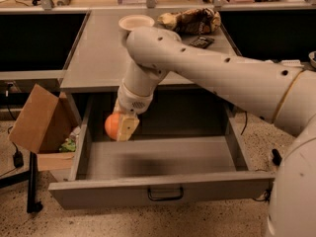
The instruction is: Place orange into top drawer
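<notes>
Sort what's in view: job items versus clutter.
Job: orange, held in the gripper over the open top drawer, left side.
Lying about: white bowl, crumpled bag, small dark object on the desk top; cardboard box beside it.

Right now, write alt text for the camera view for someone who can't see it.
The robot's gripper, jaws shut on an orange, hangs over the left rear of an open grey drawer. A white bowl and a crumpled bag sit on the desk above; a cardboard box stands at left.
</notes>
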`<state>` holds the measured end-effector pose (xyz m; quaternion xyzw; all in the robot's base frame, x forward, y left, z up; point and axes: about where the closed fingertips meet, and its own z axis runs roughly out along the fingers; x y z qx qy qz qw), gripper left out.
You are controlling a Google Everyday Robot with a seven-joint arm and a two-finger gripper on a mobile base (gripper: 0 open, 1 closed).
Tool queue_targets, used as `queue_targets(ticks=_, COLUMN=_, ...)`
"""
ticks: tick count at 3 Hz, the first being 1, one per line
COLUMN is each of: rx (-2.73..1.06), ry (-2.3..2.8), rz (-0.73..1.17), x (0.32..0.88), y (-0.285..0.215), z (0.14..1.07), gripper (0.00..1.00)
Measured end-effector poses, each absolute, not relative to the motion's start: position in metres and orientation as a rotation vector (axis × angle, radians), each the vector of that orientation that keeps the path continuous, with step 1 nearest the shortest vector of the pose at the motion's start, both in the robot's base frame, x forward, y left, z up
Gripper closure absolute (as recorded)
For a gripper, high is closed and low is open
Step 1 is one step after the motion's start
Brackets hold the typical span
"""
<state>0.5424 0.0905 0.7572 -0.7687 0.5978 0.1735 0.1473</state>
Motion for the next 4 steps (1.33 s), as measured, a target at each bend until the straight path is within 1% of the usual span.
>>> queue_targets(ticks=1, rx=-2.123, ry=1.955, rz=0.393, x=0.547, y=0.069, z=0.709, gripper=1.0)
queue_targets(ticks=2, rx=-1.931, ry=2.135, rz=0.34, x=0.553, y=0.047, z=0.667, gripper=0.97)
queue_targets(ticks=4, rx=-1.722, ry=2.191, rz=0.32, x=0.564, y=0.015, z=0.655, gripper=0.5)
